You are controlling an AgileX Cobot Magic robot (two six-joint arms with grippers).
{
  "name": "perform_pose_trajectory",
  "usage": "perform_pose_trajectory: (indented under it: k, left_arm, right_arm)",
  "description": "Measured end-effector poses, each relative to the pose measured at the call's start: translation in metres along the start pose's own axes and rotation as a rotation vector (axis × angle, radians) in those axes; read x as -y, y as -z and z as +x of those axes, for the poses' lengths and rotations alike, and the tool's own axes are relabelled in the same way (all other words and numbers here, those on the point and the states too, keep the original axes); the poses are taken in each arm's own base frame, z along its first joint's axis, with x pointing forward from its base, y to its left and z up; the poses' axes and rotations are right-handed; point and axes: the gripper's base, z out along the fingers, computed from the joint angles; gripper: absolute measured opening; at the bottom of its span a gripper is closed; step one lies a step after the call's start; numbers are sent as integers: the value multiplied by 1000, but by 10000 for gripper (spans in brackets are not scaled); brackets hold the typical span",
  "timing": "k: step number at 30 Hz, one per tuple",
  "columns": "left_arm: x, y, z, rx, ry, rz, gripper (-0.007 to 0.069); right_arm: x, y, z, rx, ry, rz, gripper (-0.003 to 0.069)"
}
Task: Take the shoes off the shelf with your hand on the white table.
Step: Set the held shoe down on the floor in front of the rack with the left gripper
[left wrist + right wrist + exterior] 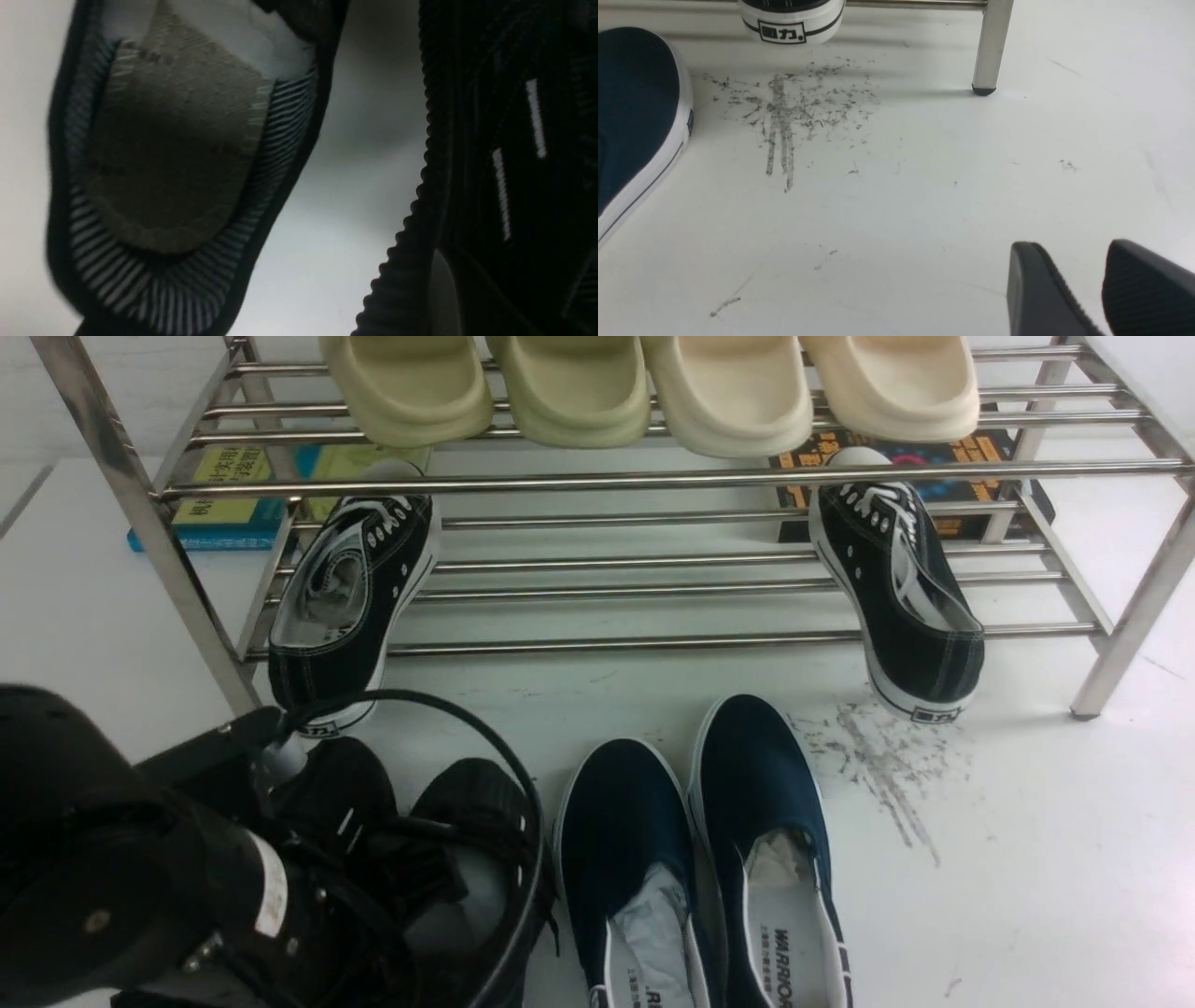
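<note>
The shoes, two all-black knit sneakers (pixel 345 793) (pixel 467 793), lie side by side on the white table (pixel 1027 859) in front of the steel shelf (pixel 653 481). My left arm (pixel 140 868) reaches over them from the near left. Its gripper is buried against the left shoe and its fingers are hidden. In the left wrist view one shoe (pixel 177 154) shows its grey insole, striped lining and white paper. The other shoe (pixel 514 163), with ribbed sole and white dashes, fills the jaw area, gripped. My right gripper (pixel 1083 261) hovers open over bare table.
Two black canvas sneakers (pixel 359 597) (pixel 901 588) with white soles lean on the lower tier. Cream slides (pixel 653 383) sit on top. Navy slip-ons (pixel 625 840) (pixel 766 803) lie beside the black pair. Books (pixel 224 495) lie behind. Grey scuffs (pixel 784 116) mark the table near a shelf leg (pixel 992 46).
</note>
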Motion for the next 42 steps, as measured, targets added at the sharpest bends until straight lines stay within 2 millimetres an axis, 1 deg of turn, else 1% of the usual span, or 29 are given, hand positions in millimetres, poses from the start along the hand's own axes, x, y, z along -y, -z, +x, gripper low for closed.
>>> perform_pose_trajectory:
  k: [7, 11, 12, 17, 19, 21, 27, 28, 31, 32, 35, 37, 38, 42]
  left_arm:
    - [0, -9, -3, 57, 3, 9, 29]
    - [1, -21, -7, 83, 34, -42, 34]
    - [1, -23, -7, 81, 35, -47, 34]
    - [3, -42, -7, 53, 37, -100, 45]
    - [3, -45, -6, 47, 36, -110, 50]
    - [4, -49, -5, 31, 23, -125, 74]
    - [4, -51, -4, 14, 22, -122, 160]
    - [5, -51, -3, 2, 14, -117, 201]
    - [6, -51, -2, -12, -9, -105, 245]
    - [7, -50, 0, -25, -29, -88, 273]
    - [9, -45, 1, -36, -40, -55, 298]
    - [9, -36, 2, -35, -38, -17, 303]
    - [9, -35, 1, -32, -39, -13, 303]
    - [11, 9, -5, 23, -72, 70, 277]
  right_arm:
    - [0, 0, 0, 0, 0, 0, 239]
    - [0, 0, 0, 0, 0, 0, 239]
    - [0, 0, 0, 0, 0, 0, 239]
    - [0, 0, 0, 0, 0, 0, 239]
    - [0, 0, 0, 0, 0, 0, 239]
    - [0, 0, 0, 0, 0, 0, 239]
    - [0, 0, 0, 0, 0, 0, 239]
    - [0, 0, 0, 0, 0, 0, 239]
    - [0, 0, 0, 0, 0, 0, 239]
    - [0, 0, 0, 0, 0, 0, 239]
    - [0, 0, 0, 0, 0, 0, 239]
    - [0, 0, 0, 0, 0, 0, 239]
    - [0, 0, 0, 0, 0, 0, 239]
    - [0, 0, 0, 0, 0, 0, 239]
